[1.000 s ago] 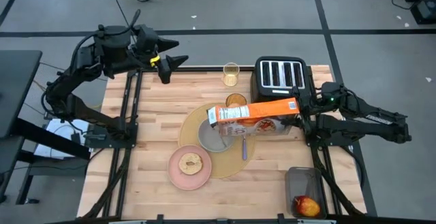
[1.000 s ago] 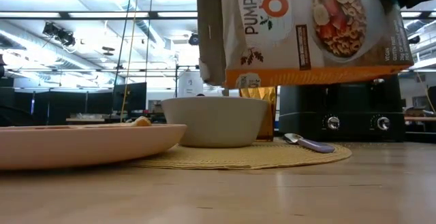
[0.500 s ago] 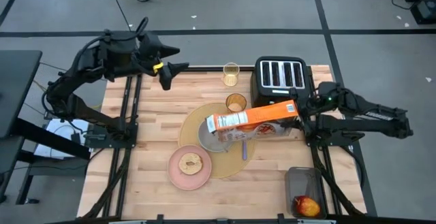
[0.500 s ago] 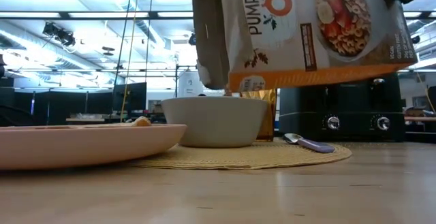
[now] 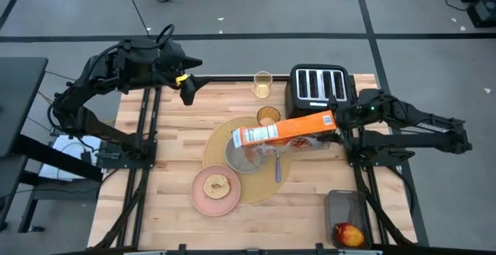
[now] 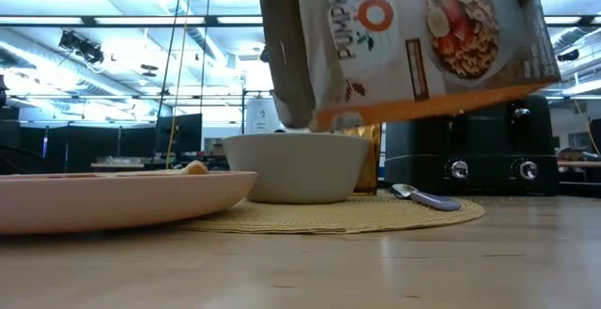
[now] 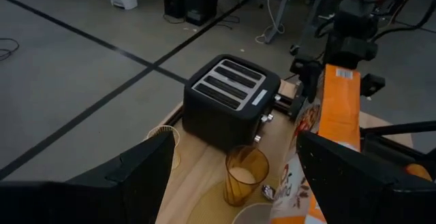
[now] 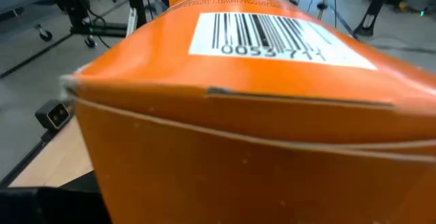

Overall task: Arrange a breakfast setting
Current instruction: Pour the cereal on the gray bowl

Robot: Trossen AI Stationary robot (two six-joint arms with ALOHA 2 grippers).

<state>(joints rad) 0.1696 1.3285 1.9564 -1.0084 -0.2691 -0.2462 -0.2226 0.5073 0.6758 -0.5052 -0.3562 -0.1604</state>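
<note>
In the last second I have tipped the orange cereal box (image 5: pixel 285 131) further: its open end now hangs lower, right over the grey bowl (image 5: pixel 246 159), where a moment ago the box lay nearly level. My right jaws (image 5: pixel 338 125) are clamped on the box's far end, at about three o'clock from the bowl. I judge that the pour is beginning, so the setting is close to done.

The bowl sits in the middle of the round tan placemat (image 5: pixel 218 142), with the blue-handled spoon (image 5: pixel 278 167) at its four o'clock and the pink plate (image 5: pixel 215 191) with its bagel half (image 5: pixel 216 184) at seven. The amber tumbler (image 5: pixel 268 117) stands at one o'clock.

My left jaws (image 5: pixel 188 87) hang spread and empty over the bench's (image 5: pixel 178 154) back left corner.

The box hides most of the bowl's inside; I cannot tell whether cereal has fallen. The right wrist view shows mostly cardboard.
</note>
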